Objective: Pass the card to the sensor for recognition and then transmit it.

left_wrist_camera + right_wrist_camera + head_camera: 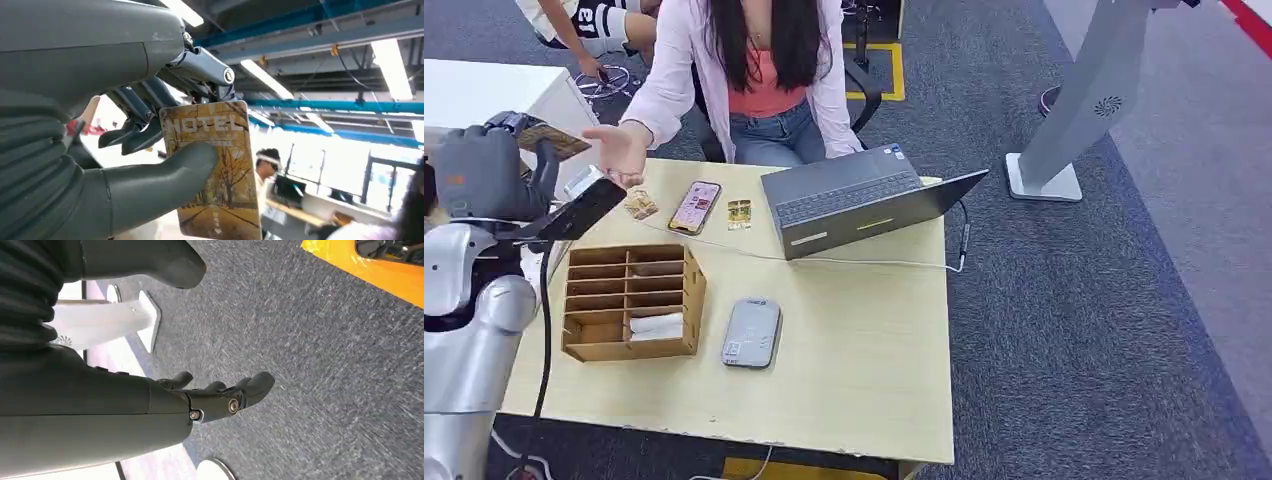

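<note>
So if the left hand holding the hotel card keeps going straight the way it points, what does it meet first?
Most likely the person's open palm, just ahead of the left hand and its card; depth is unclear.

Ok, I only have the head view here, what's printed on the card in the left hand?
Observer: The left wrist view shows the card reads HOTEL over a yellow autumn tree scene.
Operator: How is it held?
Observer: The left hand pinches it, thumb pressed on the printed face, the dark fingers behind its top edge.
Operator: And the right hand?
Observer: The right hand hangs over grey carpet, holding nothing, fingers loosely curled.
</note>
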Controlling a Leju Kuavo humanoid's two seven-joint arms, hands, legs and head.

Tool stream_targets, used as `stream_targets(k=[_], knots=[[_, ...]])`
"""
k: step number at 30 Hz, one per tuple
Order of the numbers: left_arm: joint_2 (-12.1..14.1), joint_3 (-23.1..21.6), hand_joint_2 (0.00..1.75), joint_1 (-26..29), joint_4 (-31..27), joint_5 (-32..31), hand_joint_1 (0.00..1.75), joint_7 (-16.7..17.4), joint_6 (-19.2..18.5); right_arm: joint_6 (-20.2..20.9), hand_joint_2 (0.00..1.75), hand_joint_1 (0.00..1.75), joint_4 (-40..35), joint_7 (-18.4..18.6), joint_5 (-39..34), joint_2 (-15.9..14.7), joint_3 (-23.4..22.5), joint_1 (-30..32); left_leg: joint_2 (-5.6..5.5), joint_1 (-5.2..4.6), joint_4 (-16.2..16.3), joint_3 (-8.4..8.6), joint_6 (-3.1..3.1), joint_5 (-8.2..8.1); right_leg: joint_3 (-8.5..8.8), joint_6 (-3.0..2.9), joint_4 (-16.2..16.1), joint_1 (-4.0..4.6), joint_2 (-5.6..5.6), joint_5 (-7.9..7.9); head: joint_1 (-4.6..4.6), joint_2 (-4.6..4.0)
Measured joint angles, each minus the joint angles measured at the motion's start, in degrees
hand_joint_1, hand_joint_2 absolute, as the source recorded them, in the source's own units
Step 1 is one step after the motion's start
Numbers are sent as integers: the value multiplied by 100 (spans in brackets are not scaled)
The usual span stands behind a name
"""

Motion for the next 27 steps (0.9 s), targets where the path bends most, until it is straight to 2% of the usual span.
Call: stream_targets(k=[2, 7, 13, 14, 15, 20, 27], knots=[[-9, 0, 175, -491, 508, -205, 175, 66, 81, 59, 175, 0, 0, -20, 84, 0, 20, -20, 1, 0, 0, 0, -1, 5, 0, 0, 0, 0, 2, 7, 0, 0], [-31, 0, 175, -1636, 2193, -624, 175, 271, 258, 142, 175, 0, 0, -46, 212, 15, 85, -30, 6, 0, 0, 1, -3, 9, 0, -3, 2, 0, 6, 15, -2, 0], [-24, 0, 175, -1905, 3093, -639, 175, 251, 494, 160, 175, 0, 2, 33, 230, 31, 151, -36, 5, 0, -1, 0, -4, 10, 0, -3, 3, 0, 6, 15, -7, 0], [-24, 0, 175, -1920, 3193, -639, 52, 256, 494, 160, 175, 0, 2, 37, 228, 31, 153, -37, 5, 0, -1, 0, -4, 10, 0, -3, 3, 0, 6, 15, -4, 0], [-26, 0, 175, -1927, 3281, -641, 0, 262, 494, 160, 175, 0, 2, 42, 228, 33, 153, -38, 5, 0, -1, 0, -4, 10, 0, -3, 3, 0, 6, 15, -7, 0], [-31, 4, 175, -1932, 3518, -637, 0, 269, 669, 158, 175, 0, 2, 22, 228, 35, 158, -39, 5, -1, -1, -1, -4, 10, 0, -3, 2, -1, 7, 15, -4, 0], [-31, 9, 175, -1935, 3689, -630, 0, 280, 719, 151, 175, 0, 2, 20, 217, 39, 158, -39, 5, -1, -1, -1, -4, 10, 1, -3, 2, -1, 6, 15, -4, 0]])
